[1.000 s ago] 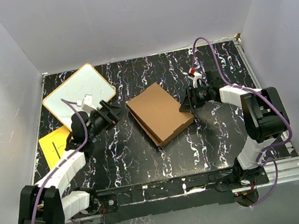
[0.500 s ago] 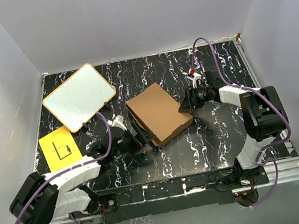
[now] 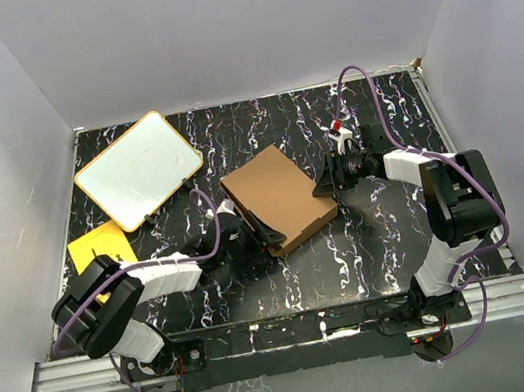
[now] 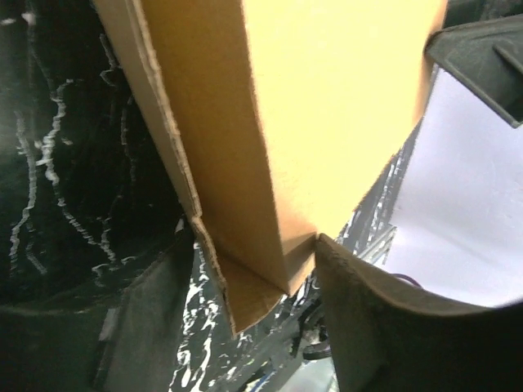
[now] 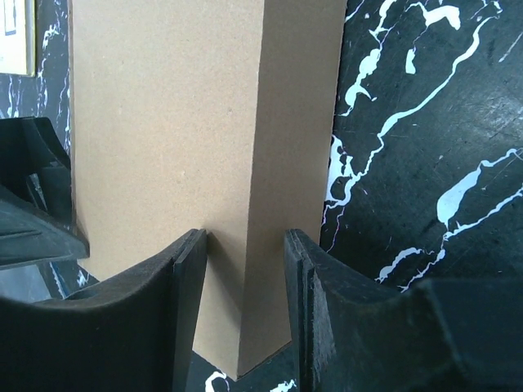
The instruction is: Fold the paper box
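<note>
The paper box (image 3: 278, 198) is a shallow, closed brown cardboard box lying at an angle in the middle of the table. My left gripper (image 3: 249, 236) is at its near-left corner. In the left wrist view the gripper (image 4: 253, 245) is open, its fingers (image 4: 376, 318) straddling the box corner (image 4: 245, 269), where a frayed flap edge shows. My right gripper (image 3: 327, 184) is at the box's right edge. In the right wrist view it (image 5: 245, 241) is open astride the edge between lid and side wall (image 5: 286, 163), one finger (image 5: 184, 294) over the lid.
A white board with an orange rim (image 3: 139, 169) lies at the back left. A yellow sheet (image 3: 98, 247) lies left, partly under my left arm. White walls enclose the black marbled table (image 3: 389, 224). A metal rail (image 3: 295, 324) runs along the near edge.
My left arm has swung from beside the white board down and right to the box's near-left corner. The right arm and the box have not moved.
</note>
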You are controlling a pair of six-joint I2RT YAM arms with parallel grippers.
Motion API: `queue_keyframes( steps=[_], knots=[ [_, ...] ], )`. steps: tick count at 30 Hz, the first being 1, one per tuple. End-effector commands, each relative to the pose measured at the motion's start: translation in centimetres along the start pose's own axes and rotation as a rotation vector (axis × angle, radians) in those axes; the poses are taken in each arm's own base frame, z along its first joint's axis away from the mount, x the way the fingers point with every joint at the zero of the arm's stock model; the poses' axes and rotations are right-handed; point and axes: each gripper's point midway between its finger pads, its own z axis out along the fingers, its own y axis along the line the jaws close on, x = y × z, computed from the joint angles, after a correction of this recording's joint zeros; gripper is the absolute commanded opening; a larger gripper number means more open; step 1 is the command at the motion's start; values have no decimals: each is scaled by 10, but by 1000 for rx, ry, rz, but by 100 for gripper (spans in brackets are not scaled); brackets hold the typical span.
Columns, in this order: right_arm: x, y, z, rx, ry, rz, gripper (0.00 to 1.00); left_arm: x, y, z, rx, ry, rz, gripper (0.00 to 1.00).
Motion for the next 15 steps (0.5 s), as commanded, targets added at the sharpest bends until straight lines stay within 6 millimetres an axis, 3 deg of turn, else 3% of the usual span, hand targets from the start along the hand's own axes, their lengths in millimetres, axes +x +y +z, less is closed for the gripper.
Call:
queue_keyframes(
  steps=[1,4,7,8,13,14,15],
  knots=[
    [5,-7,4,14,13,-1,45,6,-18,7,63,35,-58,51],
    [5,-8,4,17,13,-3,45,12,-21,11,60,65,-63,34],
    [4,-8,4,22,12,-3,45,12,-20,10,33,71,-63,5],
    [5,-8,4,22,13,-3,45,13,-18,8,11,75,-64,0],
    [5,-9,4,26,14,-5,45,11,-24,3,0,82,-45,0],
    [5,-9,4,26,14,-5,45,10,-26,1,1,81,-38,4],
    [5,-9,4,26,14,-5,45,9,-28,-1,3,76,-25,17]
  ],
)
